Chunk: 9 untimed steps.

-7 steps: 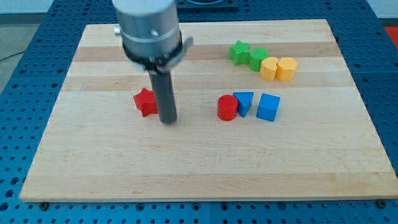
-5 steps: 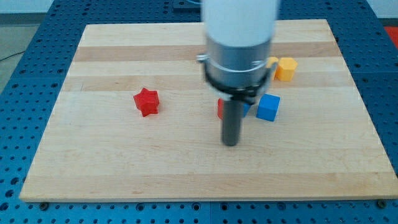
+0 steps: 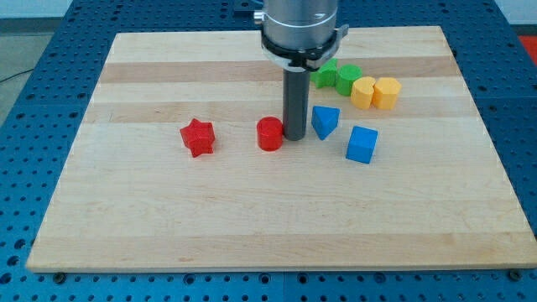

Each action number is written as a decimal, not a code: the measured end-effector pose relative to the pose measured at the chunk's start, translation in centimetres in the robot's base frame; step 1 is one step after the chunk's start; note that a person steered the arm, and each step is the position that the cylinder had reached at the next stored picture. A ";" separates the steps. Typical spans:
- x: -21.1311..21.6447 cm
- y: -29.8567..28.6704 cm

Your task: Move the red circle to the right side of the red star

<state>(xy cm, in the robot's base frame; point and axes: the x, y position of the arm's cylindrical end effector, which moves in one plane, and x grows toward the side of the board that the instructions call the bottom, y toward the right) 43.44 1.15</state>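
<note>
The red circle, a short cylinder, stands on the wooden board near its middle. The red star lies to its left with a gap between them. My tip rests on the board against the red circle's right side, between it and a blue triangular block.
A blue cube lies right of the blue triangle. At the view's top right sit a green star, a green block, and two yellow blocks in a row.
My tip swung from beside the red star to the right, then came back up behind the red circle. The red circle has slid left toward the star. The blue blocks have shifted apart.
</note>
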 end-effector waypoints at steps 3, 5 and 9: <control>0.5 -5.9; -3.7 -7.1; -18.7 16.0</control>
